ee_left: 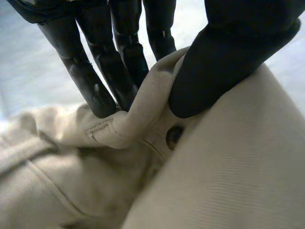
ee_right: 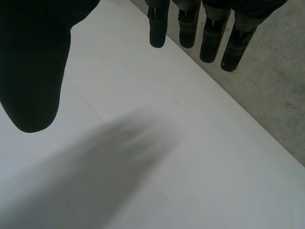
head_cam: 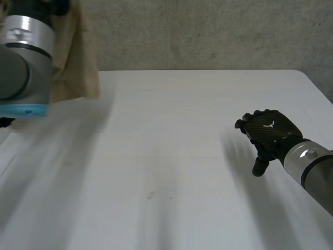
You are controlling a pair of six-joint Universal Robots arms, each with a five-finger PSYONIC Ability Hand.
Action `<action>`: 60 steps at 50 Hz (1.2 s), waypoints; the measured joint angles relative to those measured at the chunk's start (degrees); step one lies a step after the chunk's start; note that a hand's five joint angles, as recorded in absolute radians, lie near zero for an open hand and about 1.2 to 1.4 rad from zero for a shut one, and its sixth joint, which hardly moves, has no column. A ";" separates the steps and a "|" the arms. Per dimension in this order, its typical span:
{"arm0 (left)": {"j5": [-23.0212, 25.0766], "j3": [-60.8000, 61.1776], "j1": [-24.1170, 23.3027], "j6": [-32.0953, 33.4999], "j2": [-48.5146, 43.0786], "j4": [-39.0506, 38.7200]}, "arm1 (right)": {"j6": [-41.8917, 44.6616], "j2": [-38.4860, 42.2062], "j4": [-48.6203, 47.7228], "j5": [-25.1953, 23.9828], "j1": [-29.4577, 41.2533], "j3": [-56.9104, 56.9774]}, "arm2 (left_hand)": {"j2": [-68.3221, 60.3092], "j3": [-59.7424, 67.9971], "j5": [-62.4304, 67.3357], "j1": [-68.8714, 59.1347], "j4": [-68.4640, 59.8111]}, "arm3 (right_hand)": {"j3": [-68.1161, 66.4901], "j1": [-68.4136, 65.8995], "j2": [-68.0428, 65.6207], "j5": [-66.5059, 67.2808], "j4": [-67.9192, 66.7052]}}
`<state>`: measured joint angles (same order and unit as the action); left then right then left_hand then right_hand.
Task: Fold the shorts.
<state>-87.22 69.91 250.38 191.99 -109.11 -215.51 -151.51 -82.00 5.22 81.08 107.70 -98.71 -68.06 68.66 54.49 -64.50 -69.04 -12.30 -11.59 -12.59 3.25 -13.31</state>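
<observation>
White table (head_cam: 171, 156), left hand (ee_left: 86, 71) pinching shorts (ee_left: 228, 167), perhaps waistband, largely behind arm (head_cam: 23, 57); right hand (head_cam: 270, 130) slack, empty

Matt beige twill shorts (ee_left: 228, 171); smooth white table (head_cam: 171, 156).

We see soft, even light falling from above on the white bench (head_cam: 182, 156), the brightest surface in the head view. The concrete wall (head_cam: 208, 31) behind it reads a duller grey. A pale highlight runs across the grey joint of the left arm (head_cam: 23, 52), and a small glint sits on the metal cuff of the right arm (head_cam: 308, 155). The right hand (head_cam: 268, 133) takes a faint sheen on its back. In the left wrist view the fingers (ee_left: 90, 81) of the left hand (ee_left: 228, 62) carry dull grey reflections, and the shorts (ee_left: 228, 167) are lit on top and darken in their creases. In the right wrist view the right hand's fingers stand almost in silhouette against the bright bench.
</observation>
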 measured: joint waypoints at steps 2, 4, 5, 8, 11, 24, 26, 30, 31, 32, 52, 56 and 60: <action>3.29 0.30 -2.31 -0.13 -1.02 0.03 | -0.01 -0.23 -0.02 0.02 -0.05 -0.20 | 0.00 0.00 0.00 0.00 -0.02 | 0.00 0.00 0.00 0.00 0.00; 8.07 1.20 -6.25 -0.25 -3.20 0.40 | -0.01 -0.54 -0.02 0.03 -0.08 -0.42 | 0.00 0.00 0.00 0.00 -0.11 | 0.00 0.00 0.00 0.00 0.00; 10.62 1.95 -8.41 -0.29 -4.40 0.78 | -0.02 -0.79 -0.03 0.04 -0.11 -0.57 | 0.00 0.01 0.00 0.00 -0.15 | 0.03 0.00 0.00 0.00 0.00; 16.25 4.53 -12.43 -0.29 -6.70 2.33 | -0.04 -1.43 -0.06 0.04 -0.20 -0.77 | 0.61 -0.58 -0.11 0.20 0.67 | 0.00 0.00 0.00 0.00 0.00; 22.81 8.45 -15.35 -0.12 -8.23 5.65 | -0.06 -2.31 -0.14 0.05 -0.61 -0.87 | 10.77 -10.68 -7.03 8.16 11.16 | 0.04 0.00 0.00 0.00 0.00; 41.81 18.70 -17.82 13.25 -5.12 27.95 | -0.08 -4.29 -1.91 -0.04 -4.56 -0.60 | 48.08 -48.46 -45.28 44.28 49.48 | 0.00 0.00 0.00 0.00 0.00; 41.50 18.68 -17.57 16.71 -3.99 30.07 | -0.06 -4.29 -2.00 -0.06 -4.60 -0.55 | 48.37 -48.91 -45.74 44.28 49.79 | 0.00 0.00 0.00 0.00 0.00; 37.59 18.19 -16.62 21.09 -1.25 32.08 | -0.03 -4.25 -2.05 -0.17 -4.50 -0.51 | 48.37 -48.91 -45.77 44.28 49.79 | 0.00 0.00 0.00 0.00 0.00; 36.24 18.08 -16.37 21.43 -0.64 32.09 | 0.00 -4.21 -2.04 -0.32 -4.41 -0.50 | 48.37 -48.91 -45.80 44.28 49.79 | 0.00 0.00 0.00 0.00 0.00; 33.74 17.94 -16.03 21.54 0.34 31.85 | 0.04 -4.19 -2.03 -0.51 -4.36 -0.50 | 48.37 -48.91 -45.76 44.28 49.79 | 0.00 0.00 0.00 0.00 0.00; -0.63 24.75 -16.65 4.10 6.87 33.87 | 10.99 -1.19 6.71 -11.30 -3.40 -0.82 | 48.36 -48.90 -45.73 44.28 49.77 | -3.66 -1.63 -3.35 2.68 -2.37; -0.68 27.28 -17.52 3.71 6.79 35.96 | 14.21 0.36 8.43 -11.56 -2.87 -1.01 | 47.92 -48.77 -44.37 44.02 49.24 | -6.02 -4.02 -5.32 4.67 -5.05; -0.37 29.72 -18.72 3.79 6.45 36.94 | 18.10 3.02 7.16 -12.19 -2.32 -1.59 | 43.71 -44.38 -39.87 40.01 44.65 | -6.28 -4.36 -5.32 5.07 -5.36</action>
<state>-87.59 99.63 231.66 195.77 -102.66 -178.57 -133.41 -78.97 12.38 68.89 105.38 -100.30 -24.34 24.28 14.63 -24.49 -24.39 -18.58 -15.95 -17.92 8.32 -18.67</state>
